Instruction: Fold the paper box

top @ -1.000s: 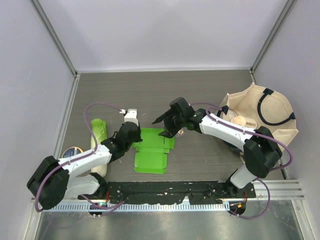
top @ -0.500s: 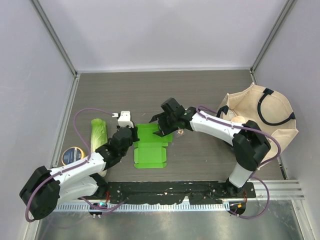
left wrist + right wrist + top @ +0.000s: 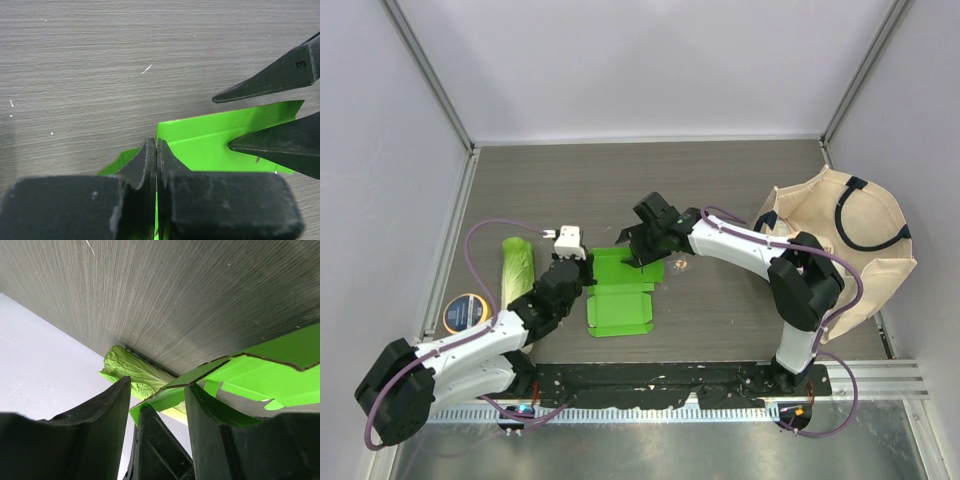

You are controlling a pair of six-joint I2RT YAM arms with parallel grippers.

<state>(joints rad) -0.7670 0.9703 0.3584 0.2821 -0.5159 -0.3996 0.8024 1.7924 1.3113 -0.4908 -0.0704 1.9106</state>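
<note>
At the middle of the desk (image 3: 720,190), the paper box (image 3: 620,312) is lying mostly flat, with the cabbage (image 3: 517,268) near its left side and the tote bag (image 3: 840,250) well apart on its right. The left jaws are pinching the box's left edge, pressed together with green card showing at the slit between them in the left wrist view. The right jaws are standing moderately open and straddling the far flap (image 3: 220,135). In the right wrist view the flap's cut edge (image 3: 200,374) is running between the two fingers (image 3: 90,425), which are not clamping it. Over the last second the right arm has been sliding leftward along that far flap, closing in on the left jaws, while the left arm has been rising slightly and is now holding still at the card's side. The far flap is now seeming to lift off the desk. This is looking like the first crease starting, one side anchoring while the other raises the flap. The near panels are lying unfolded, so most of the folding is remaining.
</note>
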